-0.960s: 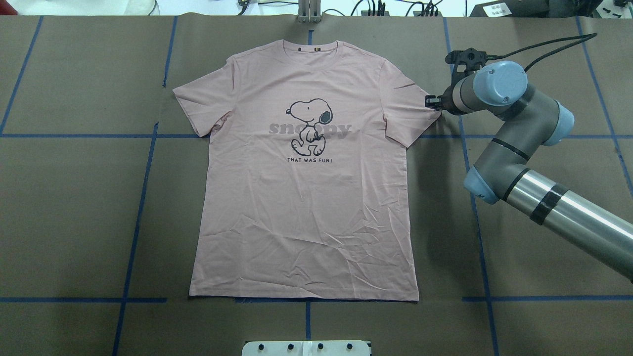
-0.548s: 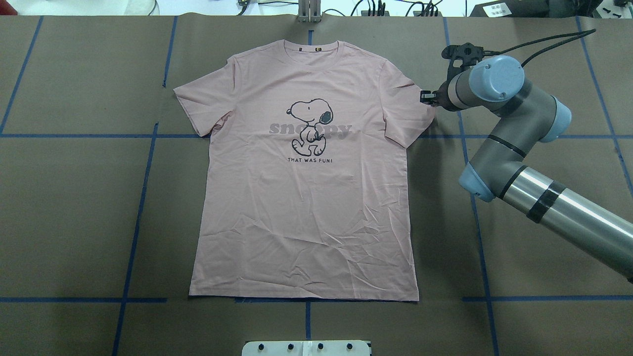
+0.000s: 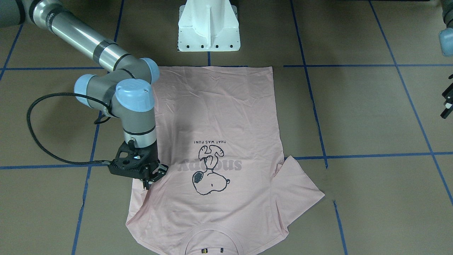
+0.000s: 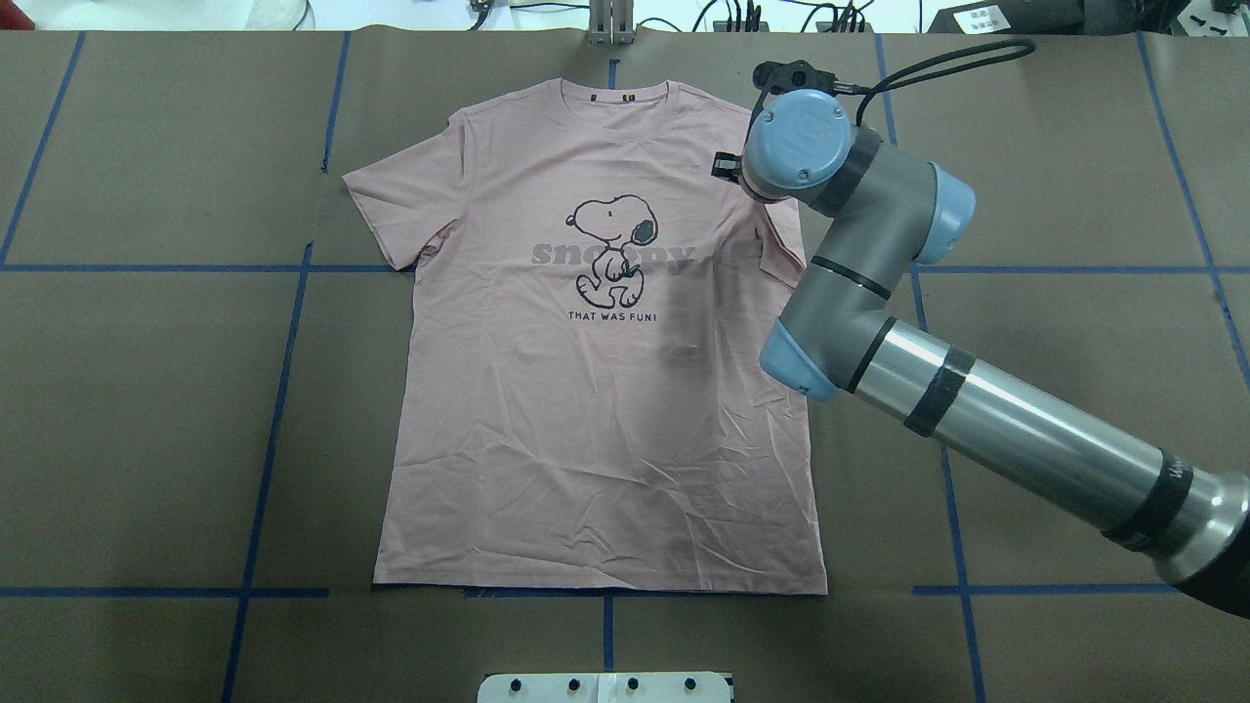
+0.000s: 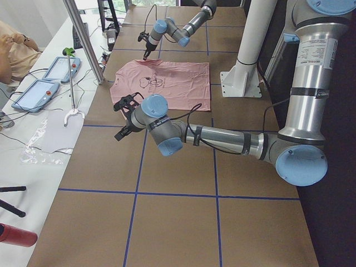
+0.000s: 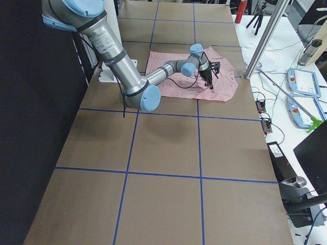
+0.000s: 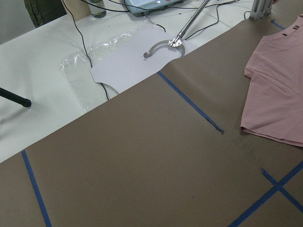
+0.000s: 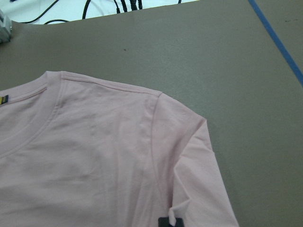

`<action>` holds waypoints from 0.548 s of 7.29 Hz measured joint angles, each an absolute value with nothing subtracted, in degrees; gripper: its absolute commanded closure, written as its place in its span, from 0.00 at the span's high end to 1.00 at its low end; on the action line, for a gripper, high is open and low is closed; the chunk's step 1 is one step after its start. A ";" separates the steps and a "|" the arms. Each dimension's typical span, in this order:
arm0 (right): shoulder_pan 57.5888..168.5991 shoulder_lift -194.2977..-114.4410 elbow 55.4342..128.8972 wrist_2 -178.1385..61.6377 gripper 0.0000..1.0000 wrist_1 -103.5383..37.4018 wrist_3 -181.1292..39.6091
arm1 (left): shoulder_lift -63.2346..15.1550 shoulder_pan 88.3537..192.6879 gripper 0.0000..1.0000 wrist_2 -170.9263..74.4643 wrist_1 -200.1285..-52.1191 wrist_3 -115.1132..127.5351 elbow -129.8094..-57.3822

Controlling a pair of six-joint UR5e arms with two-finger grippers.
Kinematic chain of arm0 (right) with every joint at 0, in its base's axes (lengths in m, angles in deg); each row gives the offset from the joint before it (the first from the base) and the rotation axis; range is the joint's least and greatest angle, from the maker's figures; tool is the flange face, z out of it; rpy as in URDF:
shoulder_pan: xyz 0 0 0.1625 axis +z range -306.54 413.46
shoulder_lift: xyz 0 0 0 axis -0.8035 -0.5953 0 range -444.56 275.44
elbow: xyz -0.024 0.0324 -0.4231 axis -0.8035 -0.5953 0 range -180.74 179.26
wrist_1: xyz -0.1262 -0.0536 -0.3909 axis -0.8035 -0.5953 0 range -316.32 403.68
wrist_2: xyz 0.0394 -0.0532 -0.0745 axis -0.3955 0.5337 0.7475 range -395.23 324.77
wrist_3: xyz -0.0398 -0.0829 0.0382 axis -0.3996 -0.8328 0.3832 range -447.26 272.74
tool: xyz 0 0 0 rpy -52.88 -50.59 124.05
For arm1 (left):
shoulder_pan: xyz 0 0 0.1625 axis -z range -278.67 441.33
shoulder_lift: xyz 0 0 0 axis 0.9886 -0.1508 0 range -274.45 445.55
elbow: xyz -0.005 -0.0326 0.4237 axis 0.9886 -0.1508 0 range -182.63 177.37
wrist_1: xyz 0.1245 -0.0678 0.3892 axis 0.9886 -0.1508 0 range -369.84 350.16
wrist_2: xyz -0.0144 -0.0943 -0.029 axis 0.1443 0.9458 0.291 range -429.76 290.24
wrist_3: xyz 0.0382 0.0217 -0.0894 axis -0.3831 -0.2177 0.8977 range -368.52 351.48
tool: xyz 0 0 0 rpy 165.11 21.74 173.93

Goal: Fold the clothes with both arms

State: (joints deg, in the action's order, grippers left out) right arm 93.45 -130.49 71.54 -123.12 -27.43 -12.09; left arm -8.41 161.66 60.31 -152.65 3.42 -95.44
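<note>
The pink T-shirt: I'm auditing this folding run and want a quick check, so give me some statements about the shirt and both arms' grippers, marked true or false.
1. The T-shirt lies print side up on the table. True.
2. The left gripper hangs over the T-shirt. False: it is over bare table, apart from the shirt.
3. The right gripper is at the right-side sleeve, which lies drawn in over the shirt's body. True.
4. The left-side sleeve is folded in too. False: it lies spread flat, pointing outward.
5. The bottom hem is folded up to the collar. False: it lies straight and unfolded.
</note>
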 measured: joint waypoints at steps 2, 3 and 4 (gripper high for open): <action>91.98 -128.15 69.13 -121.07 0.99 -27.84 -11.13 | -8.40 161.66 1.00 60.31 -152.66 3.56 -95.41; 91.64 -127.52 68.57 -120.71 1.00 -27.85 -11.17 | -8.40 161.66 1.00 60.31 -152.67 3.59 -95.39; 91.55 -126.89 67.99 -120.59 1.00 -27.86 -11.67 | -8.40 161.66 1.00 60.31 -152.67 3.62 -95.31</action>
State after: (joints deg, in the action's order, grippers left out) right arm 91.55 -126.89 67.99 -120.59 -27.86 -11.67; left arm -8.40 161.66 60.31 -152.67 3.62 -95.31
